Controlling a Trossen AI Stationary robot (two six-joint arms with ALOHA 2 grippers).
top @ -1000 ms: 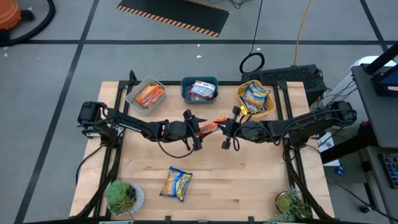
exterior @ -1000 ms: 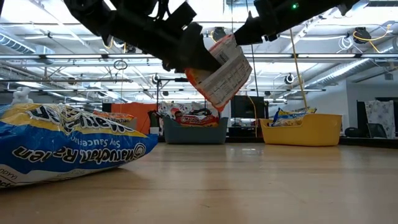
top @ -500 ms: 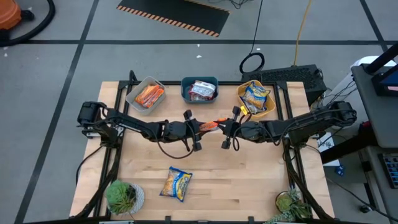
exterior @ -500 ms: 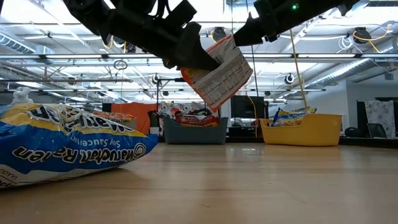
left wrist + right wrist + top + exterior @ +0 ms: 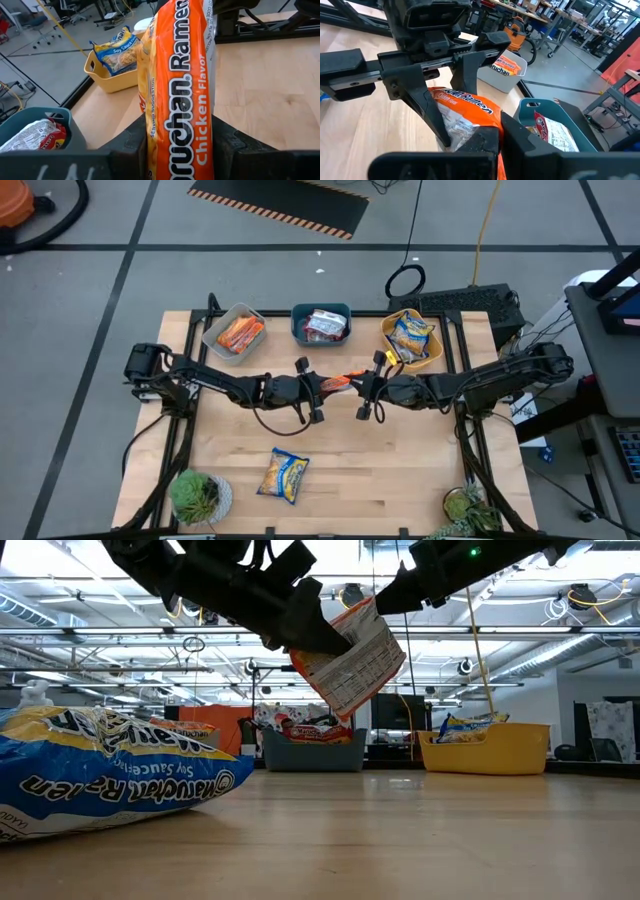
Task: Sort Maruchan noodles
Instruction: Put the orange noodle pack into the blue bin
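An orange Maruchan packet hangs in the air over the middle of the table, between both grippers. My left gripper is shut on it from the left, my right gripper from the right. A yellow-and-blue packet lies flat on the table near the near edge. The grey tub holds orange packets, the teal tub silver-red ones, the yellow tub yellow-blue ones. My left gripper pinches the orange packet between its two fingers, one on each flat face, coming level from the table's left. The packet is lifted clear and stands on edge. My right gripper pinches the packet's other end between its fingers, coming level from the table's right; the packet reaches out past them toward the left gripper.
The three tubs stand in a row along the far edge. Two potted plants sit at the near corners. Bare wood lies between the arms and the near edge, apart from the loose packet.
Both arms have kept almost still with the packet held aloft. In the low view the left gripper has closed on the packet, and the packet has tipped a little.
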